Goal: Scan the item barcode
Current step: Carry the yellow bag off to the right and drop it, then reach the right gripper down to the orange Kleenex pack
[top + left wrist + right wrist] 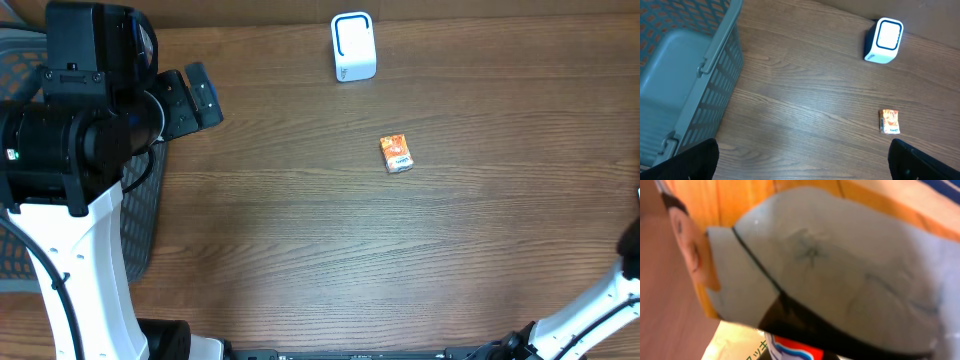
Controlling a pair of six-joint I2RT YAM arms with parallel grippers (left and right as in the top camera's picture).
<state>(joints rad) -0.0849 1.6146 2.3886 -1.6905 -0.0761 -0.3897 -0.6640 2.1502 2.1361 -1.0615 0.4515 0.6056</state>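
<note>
One small orange box (pixel 396 153) flat on the wooden table (pixel 300 260), right of middle, well apart from the white scanner (pixel 353 46) at the far edge and touched by neither arm. Left gripper (pixel 802 162) spread wide and empty, up beside the grey basket (pixel 715 65) at the left. Right gripper pressed together, off the right side in the overhead view; its own camera filled with blurred orange and grey packaging (pixel 830 265) hard against the lens, so cannot tell whether pinching any of it. Seems to be the pick-up step, with no scan yet begun. Next calls for a firm hold on an item, a carry far and left to the scanner, and a turn of the barcode face toward it; cannot see where on the box that barcode sits.
</note>
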